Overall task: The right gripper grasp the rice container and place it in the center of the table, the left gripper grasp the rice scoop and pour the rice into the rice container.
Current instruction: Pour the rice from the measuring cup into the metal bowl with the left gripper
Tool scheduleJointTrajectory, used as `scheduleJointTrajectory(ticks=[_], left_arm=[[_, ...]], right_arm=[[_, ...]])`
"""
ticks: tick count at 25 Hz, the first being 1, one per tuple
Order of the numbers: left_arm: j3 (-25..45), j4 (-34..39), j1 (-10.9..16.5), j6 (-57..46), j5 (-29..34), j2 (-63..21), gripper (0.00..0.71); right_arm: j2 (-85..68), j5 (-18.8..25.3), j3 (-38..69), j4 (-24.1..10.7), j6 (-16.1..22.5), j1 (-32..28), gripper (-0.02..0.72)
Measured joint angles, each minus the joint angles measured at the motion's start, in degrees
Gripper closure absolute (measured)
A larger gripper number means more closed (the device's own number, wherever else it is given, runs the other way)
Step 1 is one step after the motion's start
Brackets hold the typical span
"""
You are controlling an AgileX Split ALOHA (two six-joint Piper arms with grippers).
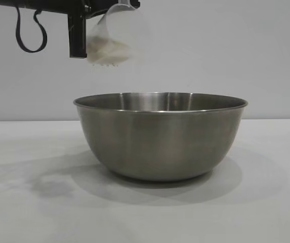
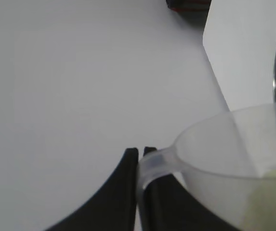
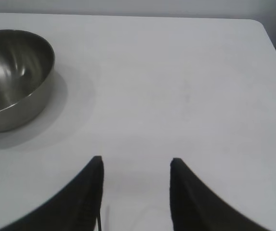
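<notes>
Much rice (image 1: 107, 50) could miss the bowl (image 1: 160, 136): my left gripper (image 2: 138, 154), pinching the scoop (image 1: 115, 35) handle, tips it near the rim; right gripper (image 3: 137, 166) idles open

The rice container (image 1: 160, 136) stands on the table (image 1: 28, 212). The rice scoop (image 1: 115, 35) hangs tipped above the container's left rim, rice (image 1: 107, 51) at its lowered lip, its handle pinched in the left gripper (image 2: 140, 159). The right gripper (image 3: 137, 166) sits apart from the container, over bare table.
</notes>
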Motion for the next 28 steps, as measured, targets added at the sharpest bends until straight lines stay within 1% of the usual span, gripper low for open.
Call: scheduleJointTrajectory(ticks=[3, 6, 9, 16, 18, 21, 26, 28], left_arm=[[-0.4, 0.1, -0.6, 3.5, 1.4, 0.0, 0.710], [-1.4, 1.8, -1.3, 7.3, 4.2, 0.0, 0.710], [-2.4, 3.4, -1.8, 9.3, 6.4, 0.0, 0.710], [-4.5, 9.5, -2.2, 10.8, 8.5, 0.0, 0.710], [-4.5, 10.6, -2.7, 12.7, 10.3, 0.0, 0.710], [-4.5, 11.4, -3.2, 15.1, 12.6, 0.0, 0.710], [-4.6, 11.8, -3.7, 15.7, 13.1, 0.0, 0.710], [-4.6, 10.7, -3.6, 15.1, 13.3, 0.0, 0.710]], right_arm=[[0.0, 0.0, 0.0, 0.0, 0.0, 0.0, 0.426], [0.0, 0.0, 0.0, 0.0, 0.0, 0.0, 0.426], [0.0, 0.0, 0.0, 0.0, 0.0, 0.0, 0.426], [0.0, 0.0, 0.0, 0.0, 0.0, 0.0, 0.426], [0.0, 0.0, 0.0, 0.0, 0.0, 0.0, 0.426], [0.0, 0.0, 0.0, 0.0, 0.0, 0.0, 0.426], [0.0, 0.0, 0.0, 0.0, 0.0, 0.0, 0.426], [0.0, 0.0, 0.0, 0.0, 0.0, 0.0, 0.426]])
